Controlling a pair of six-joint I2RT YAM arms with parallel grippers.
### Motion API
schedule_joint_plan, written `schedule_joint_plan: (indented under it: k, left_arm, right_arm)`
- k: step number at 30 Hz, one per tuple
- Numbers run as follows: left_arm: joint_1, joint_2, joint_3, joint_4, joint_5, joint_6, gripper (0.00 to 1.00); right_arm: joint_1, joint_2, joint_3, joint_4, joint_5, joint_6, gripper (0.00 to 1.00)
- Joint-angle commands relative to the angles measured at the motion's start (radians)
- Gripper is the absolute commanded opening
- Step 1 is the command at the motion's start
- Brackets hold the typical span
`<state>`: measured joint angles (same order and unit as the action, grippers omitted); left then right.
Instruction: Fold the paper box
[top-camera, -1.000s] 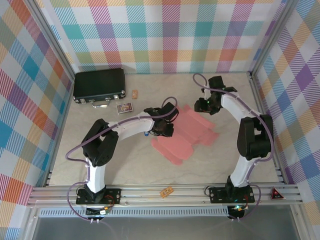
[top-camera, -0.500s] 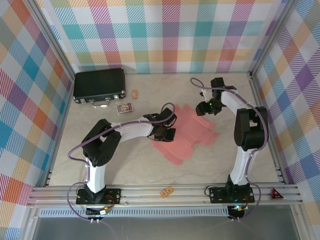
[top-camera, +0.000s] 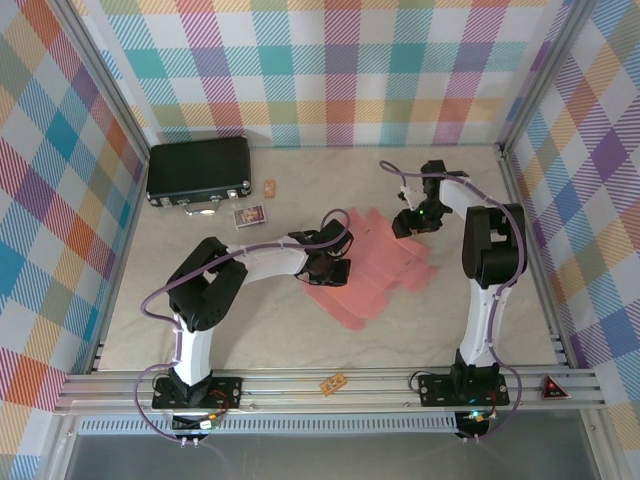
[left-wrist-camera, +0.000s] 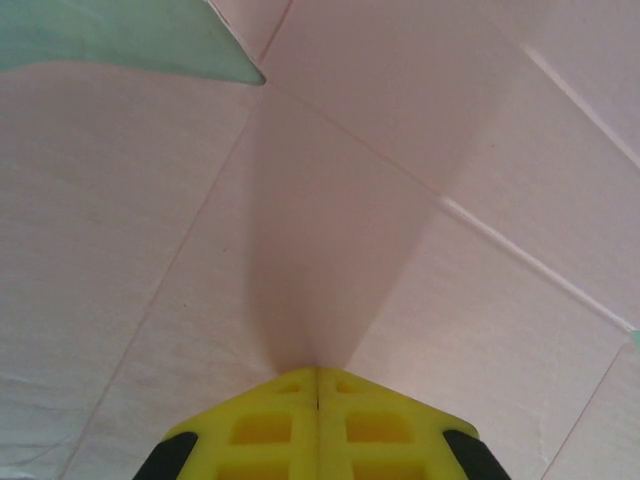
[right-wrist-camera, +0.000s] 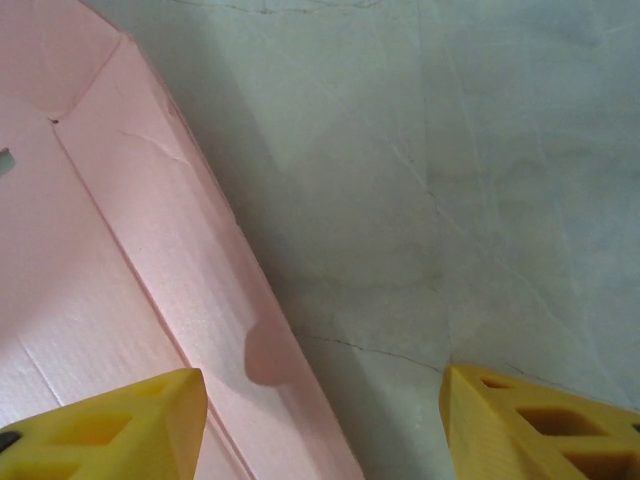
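Note:
The paper box (top-camera: 372, 270) is a flat salmon-pink die-cut sheet with flaps, lying mid-table. My left gripper (top-camera: 330, 270) sits over the sheet's left part. In the left wrist view its yellow fingertips (left-wrist-camera: 290, 400) meet with no gap, right above the pink sheet (left-wrist-camera: 350, 200), holding nothing. My right gripper (top-camera: 403, 226) hovers at the sheet's far right edge. In the right wrist view its yellow fingers (right-wrist-camera: 120, 420) stand wide apart, straddling the sheet's edge flap (right-wrist-camera: 170, 250) and the bare table (right-wrist-camera: 450, 180).
A black hard case (top-camera: 199, 170) with metal latches lies at the back left. A small card (top-camera: 249, 215) and a small tan piece (top-camera: 269, 187) lie near it. Another small tan item (top-camera: 333, 382) rests on the front rail. Plaid walls enclose the table.
My left gripper slid lower over the sheet. The right gripper drew in toward the sheet's far right edge, and its arm folded more upright.

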<state>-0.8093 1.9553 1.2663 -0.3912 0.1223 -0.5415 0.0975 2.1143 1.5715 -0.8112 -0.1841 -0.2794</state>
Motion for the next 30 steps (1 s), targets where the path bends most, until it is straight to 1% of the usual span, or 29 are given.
schedule_joint_plan:
  k: [1, 14, 19, 26, 30]
  left_arm:
    - [-0.003, 0.03, -0.032, -0.064, -0.042, -0.03, 0.0]
    - [-0.004, 0.034, -0.04, -0.056, -0.04, -0.034, 0.0]
    - [-0.004, 0.036, -0.039, -0.057, -0.042, -0.035, 0.0]
    - [-0.005, 0.04, -0.036, -0.055, -0.04, -0.035, 0.0]
    - [-0.004, 0.041, -0.035, -0.054, -0.041, -0.036, 0.0]
  right_arm:
    - [-0.007, 0.025, 0.033, -0.068, -0.075, -0.039, 0.63]
    - [-0.008, 0.013, 0.027, -0.121, -0.233, -0.076, 0.56]
    - [-0.008, -0.03, 0.012, -0.102, -0.222, -0.075, 0.52]
    - [-0.009, -0.108, -0.063, -0.011, -0.21, -0.093, 0.39]
    - [-0.008, -0.123, -0.074, -0.003, -0.197, -0.105, 0.35]
